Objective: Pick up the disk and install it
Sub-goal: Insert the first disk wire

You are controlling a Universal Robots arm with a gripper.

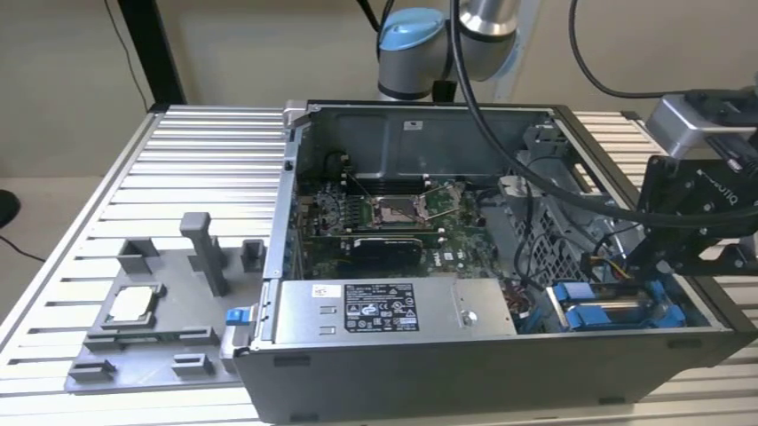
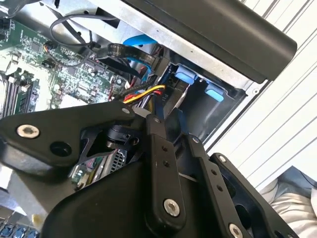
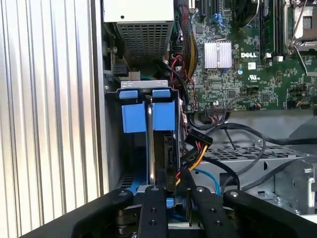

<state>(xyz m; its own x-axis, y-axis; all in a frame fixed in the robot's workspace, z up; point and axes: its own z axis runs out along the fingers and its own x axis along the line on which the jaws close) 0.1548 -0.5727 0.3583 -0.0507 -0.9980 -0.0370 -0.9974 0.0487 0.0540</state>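
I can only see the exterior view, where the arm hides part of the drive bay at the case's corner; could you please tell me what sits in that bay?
Observer: In the first wrist view, two blue brackets stand side by side in the bay, with a thin silver edge upright between them, possibly the disk seen edge-on.
Operator: Thank you. Is anything running close to them?
Observer: Yes, a yellow, red and black cable bundle passes close beside the brackets, on the side towards the motherboard.
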